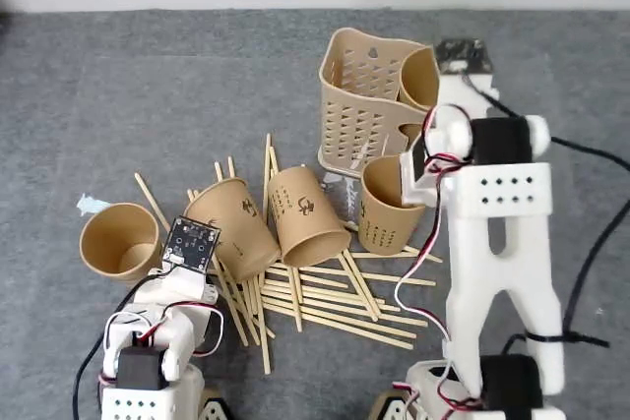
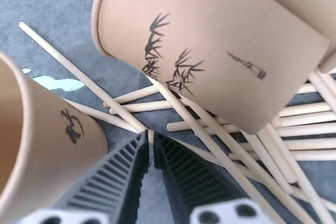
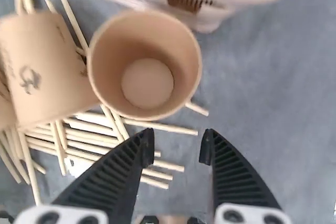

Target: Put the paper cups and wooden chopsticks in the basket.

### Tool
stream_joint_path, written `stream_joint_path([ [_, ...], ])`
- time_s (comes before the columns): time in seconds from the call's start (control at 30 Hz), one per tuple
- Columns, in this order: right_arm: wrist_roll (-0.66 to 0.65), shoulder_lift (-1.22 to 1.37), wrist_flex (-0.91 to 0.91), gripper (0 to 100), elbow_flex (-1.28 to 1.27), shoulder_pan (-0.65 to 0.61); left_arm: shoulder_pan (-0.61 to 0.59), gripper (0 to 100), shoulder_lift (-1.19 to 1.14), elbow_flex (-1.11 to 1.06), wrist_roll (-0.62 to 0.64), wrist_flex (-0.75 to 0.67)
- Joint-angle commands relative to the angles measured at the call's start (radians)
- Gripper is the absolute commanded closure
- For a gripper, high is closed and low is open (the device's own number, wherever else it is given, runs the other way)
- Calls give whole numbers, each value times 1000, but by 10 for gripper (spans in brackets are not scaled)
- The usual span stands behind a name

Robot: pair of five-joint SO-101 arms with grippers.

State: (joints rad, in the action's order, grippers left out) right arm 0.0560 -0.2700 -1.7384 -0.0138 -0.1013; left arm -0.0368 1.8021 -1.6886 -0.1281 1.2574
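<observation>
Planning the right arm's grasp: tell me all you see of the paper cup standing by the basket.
The paper cup is tan card with a rolled rim and small dark marks on its side. It stands upright, empty, its pale round bottom showing. It is close beside the basket, with wooden chopsticks at its foot. The right gripper, open, is near it without touching.

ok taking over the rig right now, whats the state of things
Left gripper: shut, empty, low over the chopsticks.
Right gripper: open, empty, above the upright cup beside the basket.
Done: one cup in the basket.
Left: upright cup, two lying cups on the chopstick pile, far-left cup, and the scattered chopsticks.
</observation>
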Motion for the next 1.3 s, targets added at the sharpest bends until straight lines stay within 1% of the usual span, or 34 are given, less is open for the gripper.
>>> stream_joint_path([
  [0.0, 5, -8, 67, 847, -49, 5, -5, 985, 14, 5, -2, 3],
  [0.07, 54, 12, 113, 847, -71, 4, -5, 985, 14, 5, -2, 3],
  [0.17, 91, 38, 157, 848, -71, 2, -5, 985, 14, 5, -2, 3],
  [0.4, 97, 140, 196, 848, -72, 4, -5, 985, 14, 5, -2, 3],
  [0.6, 97, 214, 185, 853, -72, 7, -5, 985, 14, 5, -2, 3],
  [0.67, 92, 217, 183, 897, -72, 7, -5, 985, 14, 5, -2, 3],
  [0.73, 87, 211, 177, 988, -68, 7, -5, 985, 14, 5, -2, 3],
  [0.77, 87, 200, 160, 995, -68, 4, -5, 985, 14, 5, -2, 3],
  [0.83, 87, 170, 114, 969, -68, -1, -5, 985, 14, 5, -2, 3],
  [0.9, 87, 125, 81, 993, -66, -1, -5, 985, 14, 5, -2, 3],
  [1.0, 84, 44, 33, 991, -66, -1, -5, 985, 14, 5, -2, 3],
  [1.13, 20, -77, -13, 991, -55, -1, -5, 985, 14, 5, -2, 3],
  [1.27, 6, -173, -54, 991, 35, -1, -5, 985, 14, 5, -2, 3],
])
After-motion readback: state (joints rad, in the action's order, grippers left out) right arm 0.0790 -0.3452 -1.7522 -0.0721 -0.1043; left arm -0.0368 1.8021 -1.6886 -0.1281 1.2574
